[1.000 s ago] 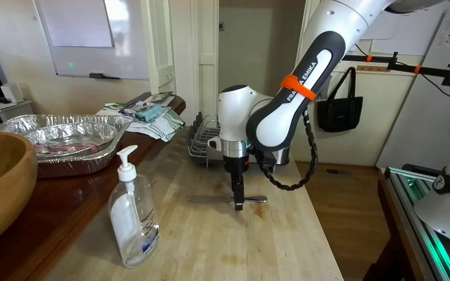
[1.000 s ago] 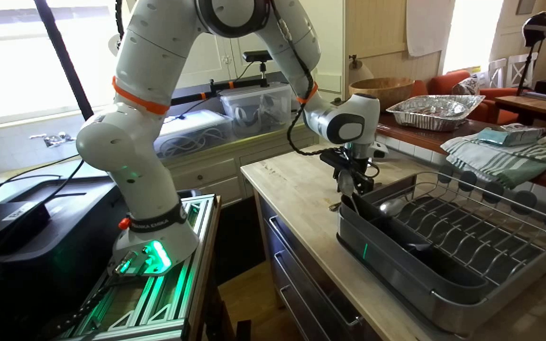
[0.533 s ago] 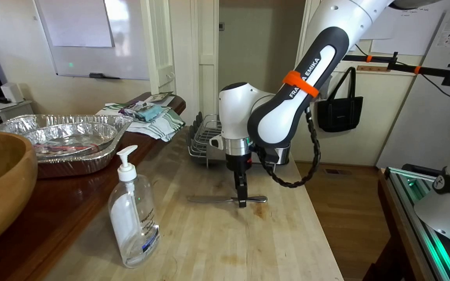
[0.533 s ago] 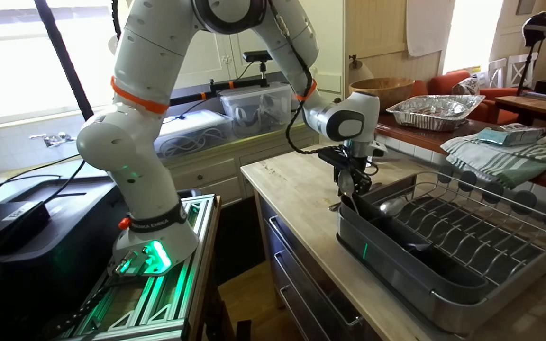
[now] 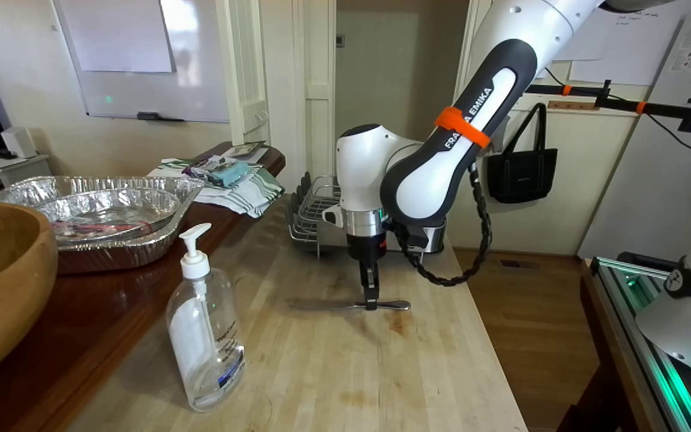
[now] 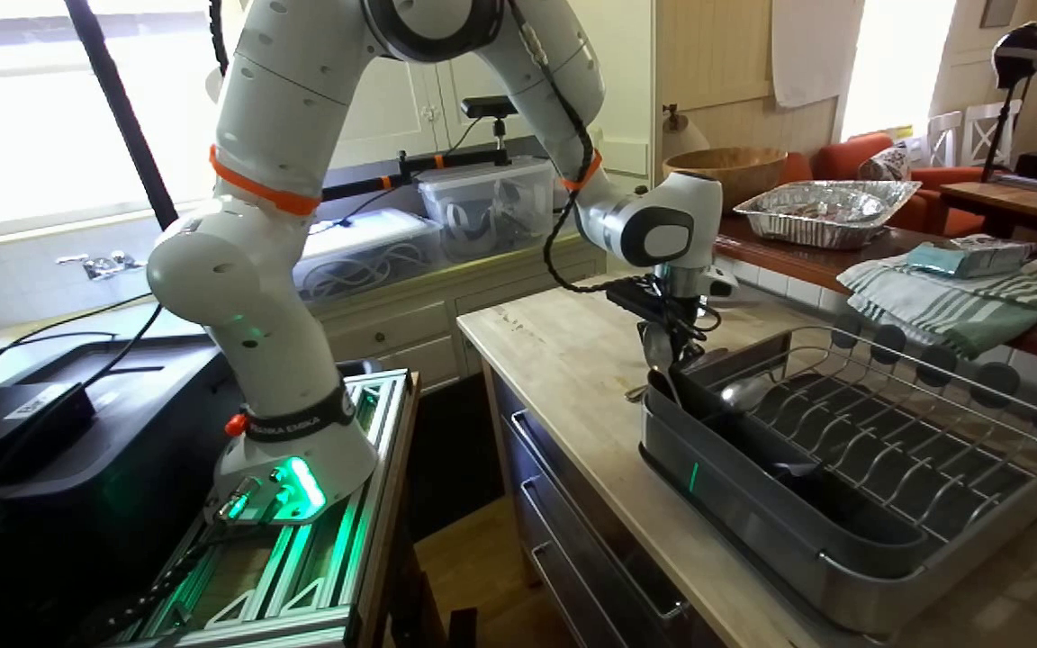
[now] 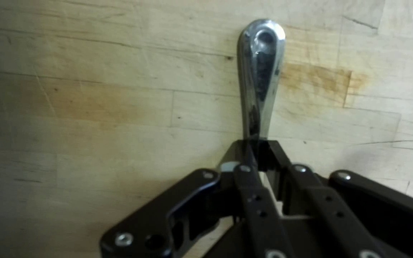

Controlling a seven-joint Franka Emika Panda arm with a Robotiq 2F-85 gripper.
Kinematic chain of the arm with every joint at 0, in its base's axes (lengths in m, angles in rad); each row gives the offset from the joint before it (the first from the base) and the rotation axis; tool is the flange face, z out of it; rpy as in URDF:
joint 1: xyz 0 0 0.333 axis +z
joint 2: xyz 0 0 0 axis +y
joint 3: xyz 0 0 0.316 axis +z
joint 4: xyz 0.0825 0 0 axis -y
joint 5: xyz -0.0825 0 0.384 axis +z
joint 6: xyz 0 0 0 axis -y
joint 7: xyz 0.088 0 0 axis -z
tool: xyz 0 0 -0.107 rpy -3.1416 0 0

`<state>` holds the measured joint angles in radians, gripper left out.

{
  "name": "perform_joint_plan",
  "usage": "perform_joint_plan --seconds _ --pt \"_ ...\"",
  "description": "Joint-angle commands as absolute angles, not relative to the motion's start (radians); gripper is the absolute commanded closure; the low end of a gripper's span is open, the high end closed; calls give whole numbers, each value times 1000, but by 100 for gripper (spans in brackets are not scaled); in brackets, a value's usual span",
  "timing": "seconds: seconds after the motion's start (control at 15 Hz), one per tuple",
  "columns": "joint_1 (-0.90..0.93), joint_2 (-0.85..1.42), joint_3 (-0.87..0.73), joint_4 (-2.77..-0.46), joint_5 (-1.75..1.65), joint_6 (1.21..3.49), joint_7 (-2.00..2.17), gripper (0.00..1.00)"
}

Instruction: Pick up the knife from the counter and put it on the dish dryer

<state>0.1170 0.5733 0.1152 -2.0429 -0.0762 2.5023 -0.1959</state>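
Observation:
The knife (image 5: 320, 305), slim and silvery, lies on the light wooden counter (image 5: 321, 372). My gripper (image 7: 255, 145) points down and is shut on the knife's handle. In the wrist view the rounded handle end (image 7: 262, 68) sticks out beyond the black fingertips, and the blade is hidden under the gripper. An exterior view shows only the handle's tip (image 6: 635, 393) past the gripper, as spoons partly block the sight. The dish dryer (image 6: 743, 504), a wire rack with a grey body and dark tray, stands on the counter; the arm covers part of it elsewhere (image 5: 309, 219).
A pump soap bottle (image 5: 206, 342) stands on the counter. Along the raised dark ledge are a wooden bowl (image 5: 9, 282), foil trays (image 5: 123, 252) and striped towels (image 5: 255, 192). A spoon (image 6: 660, 346) rises from the rack's cutlery holder.
The gripper has shifted slightly sideways toward the handle end, and its fingers have shut on the knife. The knife has stayed in place on the counter.

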Motion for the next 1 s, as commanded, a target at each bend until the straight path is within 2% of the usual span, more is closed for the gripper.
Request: perform_joint_plan --seconds 0.0,0.67,0.73,0.8,0.93 --pt "122 574 114 -2046 -93 2474 -184 96" --pt "126 560 119 -2059 -96 2469 -184 96" --pt "131 558 113 -2060 -99 2480 -171 60" --pt "130 554 113 -2064 -97 2492 -167 60" --pt "130 541 113 -2074 -96 2531 -161 46"
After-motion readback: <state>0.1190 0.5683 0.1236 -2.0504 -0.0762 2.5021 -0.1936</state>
